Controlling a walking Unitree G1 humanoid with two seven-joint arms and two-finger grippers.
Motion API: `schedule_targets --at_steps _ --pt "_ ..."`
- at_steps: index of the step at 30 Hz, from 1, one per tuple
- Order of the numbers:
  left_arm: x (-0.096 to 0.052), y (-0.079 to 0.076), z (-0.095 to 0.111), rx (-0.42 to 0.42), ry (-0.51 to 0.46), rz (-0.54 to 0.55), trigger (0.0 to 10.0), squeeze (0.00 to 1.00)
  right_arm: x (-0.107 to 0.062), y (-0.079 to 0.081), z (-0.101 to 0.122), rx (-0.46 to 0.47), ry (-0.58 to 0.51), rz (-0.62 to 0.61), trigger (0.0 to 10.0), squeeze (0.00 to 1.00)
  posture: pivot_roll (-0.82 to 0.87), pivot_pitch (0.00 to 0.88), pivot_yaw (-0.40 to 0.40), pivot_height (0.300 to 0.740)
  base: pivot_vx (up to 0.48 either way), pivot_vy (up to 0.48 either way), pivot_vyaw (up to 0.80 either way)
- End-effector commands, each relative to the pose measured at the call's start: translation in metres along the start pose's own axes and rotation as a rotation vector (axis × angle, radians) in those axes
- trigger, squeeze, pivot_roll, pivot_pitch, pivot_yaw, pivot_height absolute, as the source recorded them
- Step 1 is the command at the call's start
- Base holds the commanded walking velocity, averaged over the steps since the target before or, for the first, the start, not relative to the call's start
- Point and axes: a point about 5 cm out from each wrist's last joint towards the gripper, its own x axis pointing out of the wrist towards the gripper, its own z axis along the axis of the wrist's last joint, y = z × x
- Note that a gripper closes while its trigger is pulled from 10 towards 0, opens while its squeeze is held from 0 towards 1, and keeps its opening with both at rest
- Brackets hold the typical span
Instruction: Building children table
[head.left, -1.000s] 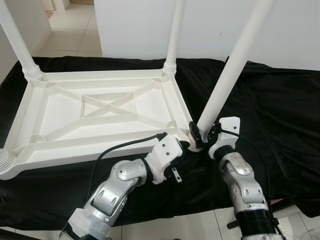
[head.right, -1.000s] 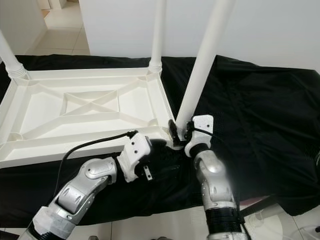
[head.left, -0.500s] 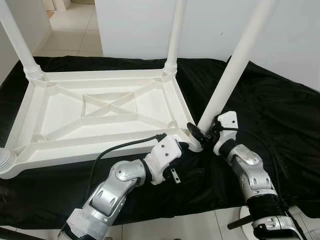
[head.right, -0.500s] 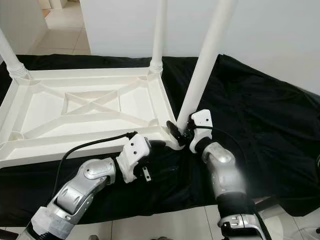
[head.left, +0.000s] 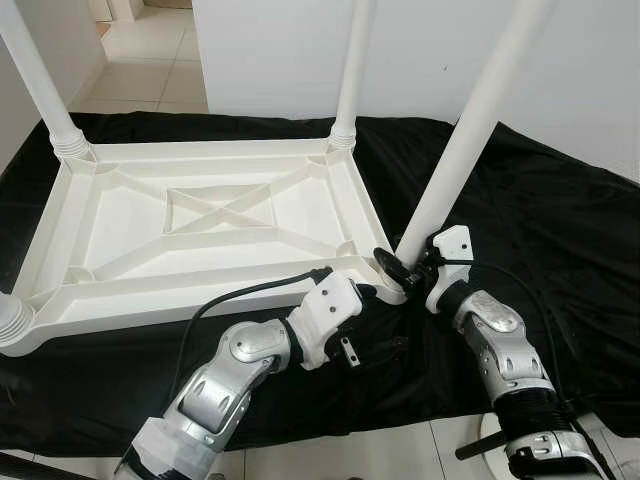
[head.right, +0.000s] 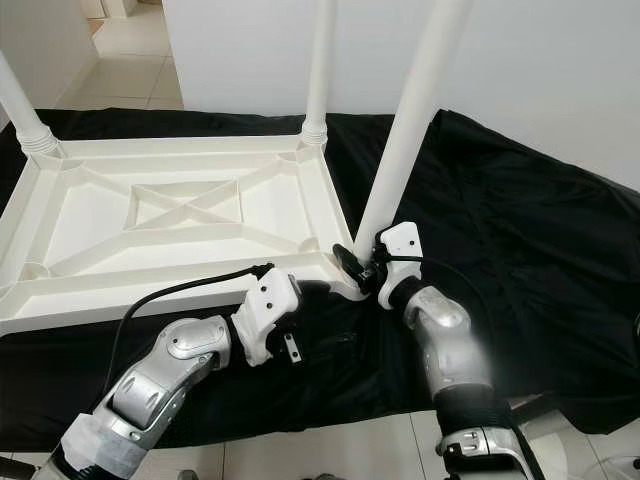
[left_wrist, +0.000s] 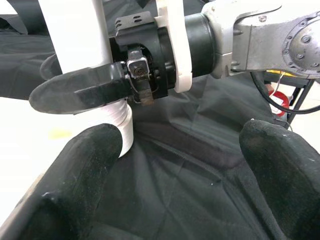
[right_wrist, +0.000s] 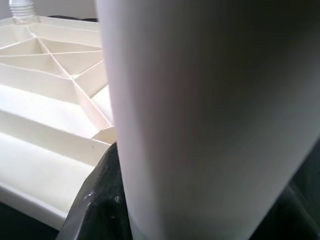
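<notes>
A white plastic children's table top (head.left: 210, 215) lies upside down on a black cloth (head.left: 540, 230). Legs stand in its far-left corner (head.left: 38, 85) and far-right corner (head.left: 350, 70). A third white leg (head.left: 465, 130) leans over the near-right corner, its ribbed foot at the socket. My right gripper (head.left: 402, 266) is shut on that leg's base; in the left wrist view one finger (left_wrist: 75, 92) wraps the leg (left_wrist: 75, 30). My left gripper (head.left: 372, 298) is open beside the same corner, its fingers (left_wrist: 80, 170) spread apart. The right wrist view has the leg (right_wrist: 200, 125) up close.
A ribbed collar (head.left: 10, 325) sits at the table's near-left corner. A black cable (head.left: 240, 295) loops from my left wrist over the table rim. White wall (head.left: 270, 50) stands behind, tiled floor (head.left: 150, 60) at the far left and below the cloth's front edge.
My right forearm has swung outward to the right while keeping hold of the leg's base, and the leg's lean has shifted slightly. The left arm has hardly moved.
</notes>
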Motion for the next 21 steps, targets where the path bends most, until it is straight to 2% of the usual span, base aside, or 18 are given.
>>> schedule_targets --at_steps 1,3,5,8,11,13,15,17,19,21 --pt "0.002 -0.004 0.001 0.002 0.0 -0.018 10.0 0.0 -0.004 0.001 -0.005 0.027 0.027 -0.04 10.0 0.0 -0.05 0.089 -0.07 0.74 0.0 0.0 0.0" --pt "0.002 -0.005 0.001 0.001 0.0 -0.019 10.0 0.0 -0.004 0.002 -0.004 0.03 0.028 -0.068 10.0 0.0 -0.05 0.091 -0.07 0.74 0.0 0.0 0.0" --pt "0.002 -0.006 0.001 -0.001 0.002 -0.022 10.0 0.0 -0.004 0.007 -0.004 0.046 0.035 -0.161 10.0 0.0 -0.05 0.092 -0.07 0.74 0.0 0.0 0.0" --pt "0.001 -0.006 0.0 -0.002 0.003 -0.022 10.0 0.0 -0.005 0.008 -0.004 0.053 0.038 -0.196 10.0 0.0 -0.05 0.092 -0.07 0.74 0.0 0.0 0.0" --pt "0.001 -0.006 0.0 -0.002 0.005 -0.022 10.0 0.0 -0.006 0.009 -0.004 0.087 0.05 -0.313 10.0 0.0 -0.05 0.095 -0.066 0.74 0.0 0.0 0.0" --pt "0.001 -0.006 0.0 -0.002 0.005 -0.022 10.0 0.0 -0.006 0.009 -0.004 0.087 0.05 -0.313 10.0 0.0 -0.05 0.095 -0.066 0.74 0.0 0.0 0.0" --pt "0.001 -0.006 0.0 -0.002 0.006 -0.026 10.0 0.0 -0.007 0.013 -0.003 0.116 0.046 -0.471 10.0 0.0 -0.05 0.093 -0.062 0.74 0.0 0.0 0.0" --pt "0.001 -0.006 0.0 -0.002 0.006 -0.026 10.0 0.0 -0.007 0.013 -0.003 0.116 0.046 -0.471 10.0 0.0 -0.05 0.093 -0.062 0.74 0.0 0.0 0.0" --pt "0.001 -0.006 0.001 0.001 0.007 -0.03 10.0 0.0 -0.006 0.022 -0.003 0.143 0.035 -0.598 10.0 0.0 -0.05 0.089 -0.06 0.74 0.0 0.0 0.0" --pt "0.001 -0.006 0.001 0.002 0.007 -0.032 10.0 0.0 -0.005 0.032 -0.004 0.185 0.019 -0.671 10.0 0.0 -0.04 0.085 -0.061 0.74 0.0 0.0 0.0"
